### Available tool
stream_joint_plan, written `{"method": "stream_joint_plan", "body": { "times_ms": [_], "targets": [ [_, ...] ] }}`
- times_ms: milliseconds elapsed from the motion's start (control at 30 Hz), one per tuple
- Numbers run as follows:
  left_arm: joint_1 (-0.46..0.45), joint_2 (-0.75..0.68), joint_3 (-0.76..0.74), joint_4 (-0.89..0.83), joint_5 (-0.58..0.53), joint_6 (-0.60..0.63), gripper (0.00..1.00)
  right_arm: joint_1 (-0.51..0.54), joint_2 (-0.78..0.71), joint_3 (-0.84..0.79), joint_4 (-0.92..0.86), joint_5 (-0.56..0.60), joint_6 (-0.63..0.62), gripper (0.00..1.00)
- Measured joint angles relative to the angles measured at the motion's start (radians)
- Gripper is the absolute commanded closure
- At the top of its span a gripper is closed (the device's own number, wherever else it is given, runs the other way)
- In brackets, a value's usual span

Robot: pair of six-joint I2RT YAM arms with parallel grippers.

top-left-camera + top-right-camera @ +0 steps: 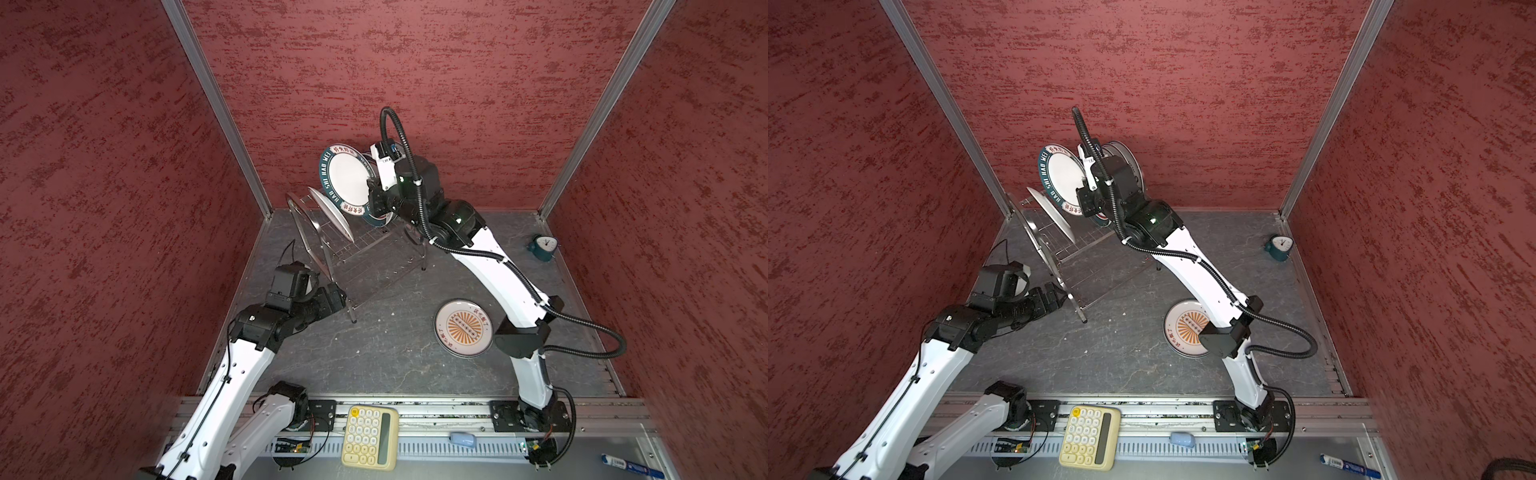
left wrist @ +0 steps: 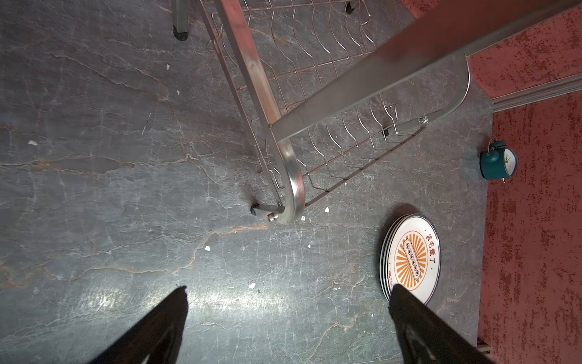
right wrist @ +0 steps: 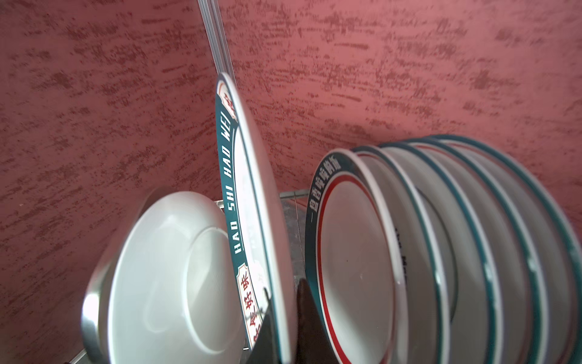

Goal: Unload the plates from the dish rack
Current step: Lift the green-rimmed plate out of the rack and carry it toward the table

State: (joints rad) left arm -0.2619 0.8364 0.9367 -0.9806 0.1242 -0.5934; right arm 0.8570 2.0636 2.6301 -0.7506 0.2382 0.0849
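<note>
My right gripper (image 1: 371, 195) (image 3: 283, 293) is shut on the rim of a white plate with a dark teal lettered band (image 1: 347, 183) (image 1: 1063, 178) (image 3: 248, 189), held on edge above the dish rack (image 1: 365, 247) (image 1: 1084, 249) (image 2: 252, 72). One plate (image 1: 332, 216) (image 3: 167, 268) leans in the rack on one side of the held one, back showing. Several teal-rimmed plates (image 3: 441, 252) (image 1: 1129, 162) stand in slots on the other. A stack of sunburst plates (image 1: 463, 328) (image 2: 412, 258) lies on the table. My left gripper (image 1: 338, 295) (image 2: 288, 293) hangs open and empty by the rack's near leg.
A teal alarm clock (image 1: 542, 247) (image 2: 499, 164) stands at the back right corner. At the front rail lie a yellow calculator (image 1: 370, 436), a small blue object (image 1: 462, 439) and a blue-white tube (image 1: 631, 465). Red walls close in on three sides.
</note>
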Motion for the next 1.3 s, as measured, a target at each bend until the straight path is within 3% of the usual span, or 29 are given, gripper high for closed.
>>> {"method": "stream_joint_plan", "body": {
  "times_ms": [600,767,1033,1300],
  "targets": [
    [0.000,0.002,-0.007,-0.006,-0.002,-0.003,0.00,0.002,-0.053,-0.026,0.020,0.058,-0.060,1.00],
    [-0.008,0.002,-0.007,-0.006,-0.002,-0.004,0.01,0.002,-0.128,-0.082,0.019,0.057,-0.059,1.00],
    [-0.100,-0.009,-0.007,-0.006,-0.014,-0.032,0.01,0.003,-0.412,-0.332,0.055,0.053,-0.023,1.00],
    [-0.336,-0.014,-0.014,0.054,-0.077,-0.098,0.01,0.002,-0.813,-0.793,0.067,0.179,0.107,1.00]
  ]
}}
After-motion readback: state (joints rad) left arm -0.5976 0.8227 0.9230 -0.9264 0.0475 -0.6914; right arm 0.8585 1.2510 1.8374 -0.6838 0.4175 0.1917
